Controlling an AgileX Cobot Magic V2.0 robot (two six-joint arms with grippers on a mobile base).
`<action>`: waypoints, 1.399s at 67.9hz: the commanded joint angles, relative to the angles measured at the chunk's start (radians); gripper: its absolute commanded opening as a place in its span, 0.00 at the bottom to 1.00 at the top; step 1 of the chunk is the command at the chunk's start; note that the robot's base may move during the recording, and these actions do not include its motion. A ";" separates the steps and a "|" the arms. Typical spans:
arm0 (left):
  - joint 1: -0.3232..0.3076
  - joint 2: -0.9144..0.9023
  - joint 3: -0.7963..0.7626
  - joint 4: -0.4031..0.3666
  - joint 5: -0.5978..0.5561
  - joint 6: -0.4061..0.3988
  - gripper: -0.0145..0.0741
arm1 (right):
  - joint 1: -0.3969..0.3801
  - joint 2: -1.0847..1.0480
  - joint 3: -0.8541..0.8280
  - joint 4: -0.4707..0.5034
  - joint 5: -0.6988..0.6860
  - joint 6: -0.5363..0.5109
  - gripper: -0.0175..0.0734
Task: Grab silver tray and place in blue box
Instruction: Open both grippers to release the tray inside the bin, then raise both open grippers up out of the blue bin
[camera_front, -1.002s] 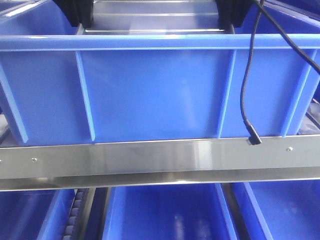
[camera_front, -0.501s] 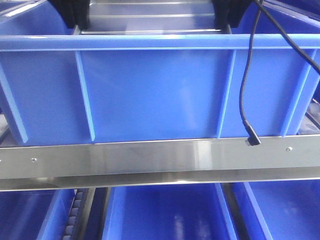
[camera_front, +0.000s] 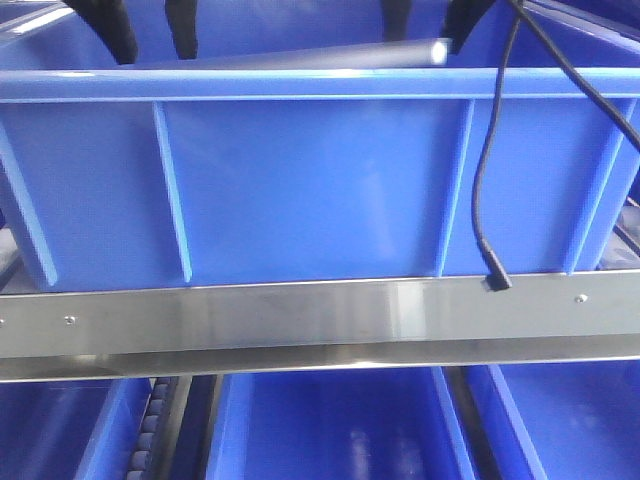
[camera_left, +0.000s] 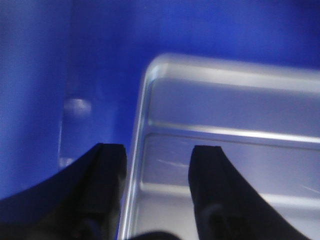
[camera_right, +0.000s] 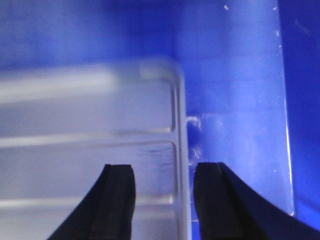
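Now the silver tray (camera_left: 225, 150) sits low inside the blue box (camera_front: 320, 180), each short rim running between parted fingers. The left end effector (camera_left: 157, 165) and right end effector (camera_right: 165, 185) both straddle an edge, spread wide with gaps showing, probably so the tray settles level.

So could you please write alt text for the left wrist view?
The left hand has its two black fingers astride the left rim of the silver tray, jaws parted. Behind and beside the tray is the blue box interior.
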 joint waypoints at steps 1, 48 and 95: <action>-0.002 -0.048 -0.034 0.025 -0.040 -0.006 0.39 | -0.011 -0.052 -0.041 -0.024 -0.075 -0.005 0.63; -0.002 -0.048 -0.034 0.052 -0.084 -0.006 0.06 | -0.011 -0.052 -0.041 -0.024 -0.121 -0.005 0.25; -0.055 -0.281 0.192 -0.033 -0.280 -0.006 0.06 | 0.034 -0.368 0.236 -0.010 -0.359 -0.276 0.25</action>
